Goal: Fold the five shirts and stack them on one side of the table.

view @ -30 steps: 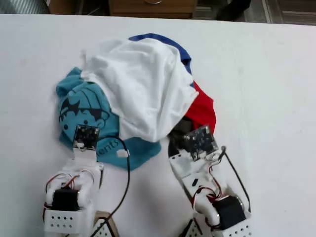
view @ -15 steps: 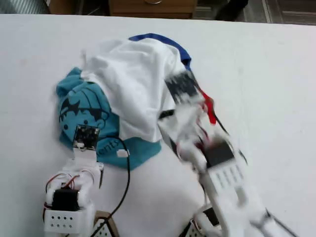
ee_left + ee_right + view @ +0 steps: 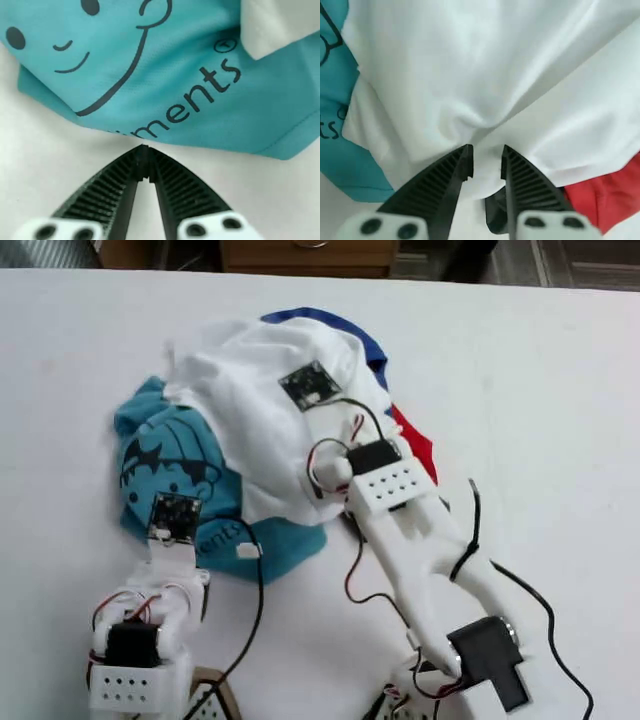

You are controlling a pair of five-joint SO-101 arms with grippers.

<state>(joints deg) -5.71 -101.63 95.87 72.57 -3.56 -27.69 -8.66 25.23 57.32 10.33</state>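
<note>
**Over the shirt heap: one claw parted, the other pressed shut**

Across the white desk (image 3: 560,390) the shirts lie in one unfolded heap near its middle, with none yet stacked at a side. The white shirt (image 3: 250,430) drapes over the rest. That is likely why the right arm stretches out above it, since the top layer has to come off first. Beneath it the teal shirt (image 3: 170,475) spreads toward the left arm. The red shirt (image 3: 418,448) pokes out on the right arm's side and the blue shirt (image 3: 345,328) along the far edge.

From high up this layering reads plainly, and the wrist views add detail at the tips. The right claw (image 3: 486,156) is slightly parted just above a crease in the white cloth and grips nothing. A dark cloth (image 3: 494,216) lies beside the red. The left claw (image 3: 144,154) is pressed together and empty over bare desk, just short of the teal hem, and seems to be waiting its turn.
</note>
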